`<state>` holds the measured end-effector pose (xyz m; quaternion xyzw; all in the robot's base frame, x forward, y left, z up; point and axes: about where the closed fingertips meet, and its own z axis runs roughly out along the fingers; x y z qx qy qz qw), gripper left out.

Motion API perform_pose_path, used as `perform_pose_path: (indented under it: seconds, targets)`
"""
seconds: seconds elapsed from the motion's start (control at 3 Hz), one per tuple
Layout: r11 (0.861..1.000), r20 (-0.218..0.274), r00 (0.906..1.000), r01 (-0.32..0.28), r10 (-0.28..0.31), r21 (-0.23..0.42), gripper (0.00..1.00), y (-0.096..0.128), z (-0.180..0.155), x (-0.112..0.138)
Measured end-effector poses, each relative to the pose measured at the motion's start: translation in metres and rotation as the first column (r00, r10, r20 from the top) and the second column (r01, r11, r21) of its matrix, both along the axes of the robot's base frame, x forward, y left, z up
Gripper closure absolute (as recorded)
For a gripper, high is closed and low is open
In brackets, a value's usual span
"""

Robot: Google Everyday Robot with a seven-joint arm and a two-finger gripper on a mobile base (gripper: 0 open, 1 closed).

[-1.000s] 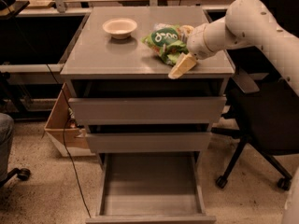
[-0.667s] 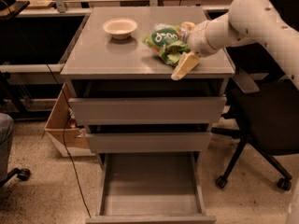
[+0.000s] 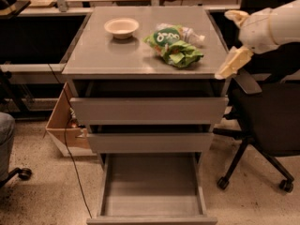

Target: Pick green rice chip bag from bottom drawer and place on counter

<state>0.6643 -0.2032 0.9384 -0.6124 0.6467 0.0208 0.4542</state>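
Green against grey steel, the green rice chip bag (image 3: 172, 46) lies crumpled on the counter (image 3: 108, 55), apart from the gripper (image 3: 223, 44). The gripper's two cream fingers (image 3: 233, 62) stand spread wide with nothing held between them. It hangs off the counter's edge on the side of the black office chair (image 3: 272, 121), at the end of a white arm (image 3: 281, 25).

The lower finger slants down with its tip just beside the counter's near corner; whether it touches cannot be told. The upper finger sits higher, level with the counter's far half. A strip of grey counter separates the fingers from the bag.

At the bag's far edge, and nearer the fingers than the bag's logo, a clear plastic bottle (image 3: 190, 33) lies on its side against the bag. Past the bag, well away from the fingers, a pale bowl (image 3: 121, 27) stands upright on the counter.

Below the fingers and toward the camera, the bottom drawer (image 3: 150, 184) is pulled out the furthest, its flat grey floor in full view. The two upper drawers (image 3: 149, 110) above it stand only slightly out. On the far side of the cabinet from the fingers, an open cardboard box (image 3: 60, 121) rests on the speckled floor, with a dark cable (image 3: 70, 165) trailing past it.
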Motion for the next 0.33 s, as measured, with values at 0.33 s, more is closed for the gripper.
perform_pose_path:
  seconds: [0.33]
  targets:
    - [1.0, -0.005, 1.0, 0.003, -0.003, 0.0, 0.0, -0.0023, -0.0033, -0.0008]
